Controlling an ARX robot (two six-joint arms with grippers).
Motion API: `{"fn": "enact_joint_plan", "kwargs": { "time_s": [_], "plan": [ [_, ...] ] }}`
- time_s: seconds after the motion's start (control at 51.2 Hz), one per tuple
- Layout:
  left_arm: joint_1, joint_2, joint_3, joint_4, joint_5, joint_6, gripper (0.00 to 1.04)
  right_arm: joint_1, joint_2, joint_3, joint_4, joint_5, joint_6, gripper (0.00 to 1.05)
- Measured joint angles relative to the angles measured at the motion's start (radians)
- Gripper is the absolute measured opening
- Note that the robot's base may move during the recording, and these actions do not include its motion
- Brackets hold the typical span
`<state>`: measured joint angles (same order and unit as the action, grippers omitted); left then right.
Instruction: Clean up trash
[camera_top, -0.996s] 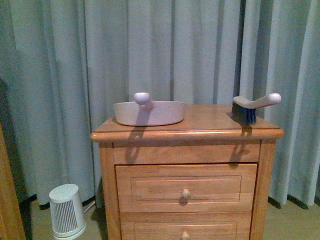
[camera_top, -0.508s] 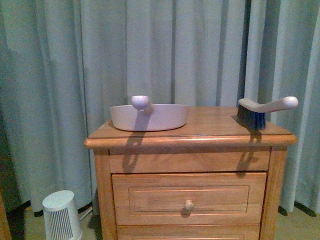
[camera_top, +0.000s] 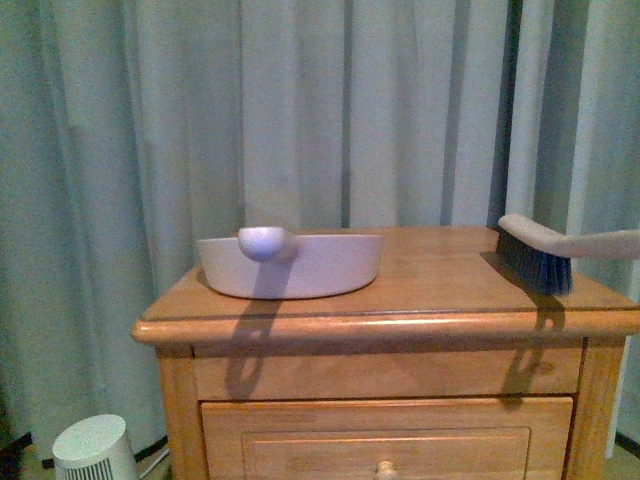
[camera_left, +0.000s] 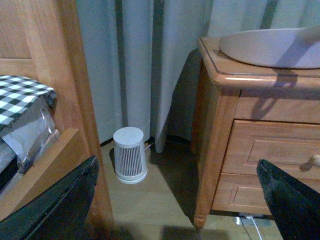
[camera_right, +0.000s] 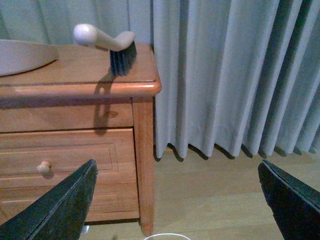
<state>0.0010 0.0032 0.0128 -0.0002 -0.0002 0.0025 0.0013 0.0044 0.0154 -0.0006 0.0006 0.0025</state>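
item: left gripper (camera_left: 177, 170), right gripper (camera_right: 177, 169), mine, both spread wide and empty. trash: not seen in any view. hazard: brush (camera_top: 545, 255) handle overhangs the nightstand (camera_top: 440, 300) edge; my careless reach could knock it off.

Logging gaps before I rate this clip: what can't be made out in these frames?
Trash: no wad shows in any view.
Dustpan interior: front view, hidden by its own wall; both wrist views cut it at the edge.
Brush handle end: front view, cut off by the right edge.
White rim: right wrist view, bottom edge cuts it; unidentifiable.
Nightstand lower drawers: front view, below the frame.
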Motion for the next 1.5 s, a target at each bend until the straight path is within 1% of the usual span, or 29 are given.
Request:
{"fn": "enact_joint_plan", "kwargs": {
  "time_s": [0.566,0.586,0.625,0.664,0.703,0.742,0.8,0.898,0.957,1.035,1.152,1.269,1.367,1.503],
  "plan": [
    [0.000,0.000,0.000,0.000,0.000,0.000,0.97,0.000,0.000,0.000,0.000,-0.001,0.000,0.97],
    [-0.005,0.006,0.003,-0.008,-0.018,-0.003,0.97,0.000,0.000,0.000,0.000,-0.002,0.000,0.97],
    [-0.035,0.050,0.034,-0.086,-0.113,-0.024,0.97,0.000,0.000,0.000,0.000,-0.001,0.000,0.97],
    [-0.048,0.134,0.067,-0.114,-0.196,-0.030,0.97,0.000,0.000,0.000,0.000,0.000,0.000,0.97],
    [-0.053,0.203,0.090,-0.101,-0.211,-0.029,0.97,0.000,0.000,0.000,0.000,-0.001,0.000,0.97],
    [-0.060,0.301,0.124,-0.055,-0.222,-0.016,0.97,0.000,0.000,0.000,0.000,-0.003,0.000,0.97],
    [-0.080,0.452,0.198,0.018,-0.236,0.031,0.97,0.000,0.000,0.000,0.000,-0.002,0.000,0.97],
    [-0.113,0.675,0.344,0.085,-0.247,0.117,0.97,0.000,0.000,0.000,0.000,-0.002,0.000,0.97],
    [-0.134,0.819,0.455,0.085,-0.259,0.172,0.97,0.000,0.000,0.000,0.000,-0.002,0.000,0.97],
    [-0.159,0.972,0.596,0.034,-0.264,0.204,0.97,0.000,0.000,0.000,0.000,-0.002,0.000,0.97],
    [-0.212,1.183,0.832,-0.092,-0.264,0.218,0.97,0.000,0.000,0.000,0.000,-0.002,0.000,0.97],
    [-0.269,1.355,1.059,-0.206,-0.295,0.212,0.97,0.000,0.000,0.000,0.000,-0.002,0.000,0.97],
    [-0.324,1.493,1.252,-0.307,-0.317,0.164,0.97,0.000,0.000,0.000,0.000,-0.002,0.000,0.97],
    [-0.385,1.630,1.420,-0.408,-0.319,0.092,0.97,0.000,0.000,0.000,0.000,-0.002,0.000,0.97]
  ]
}}
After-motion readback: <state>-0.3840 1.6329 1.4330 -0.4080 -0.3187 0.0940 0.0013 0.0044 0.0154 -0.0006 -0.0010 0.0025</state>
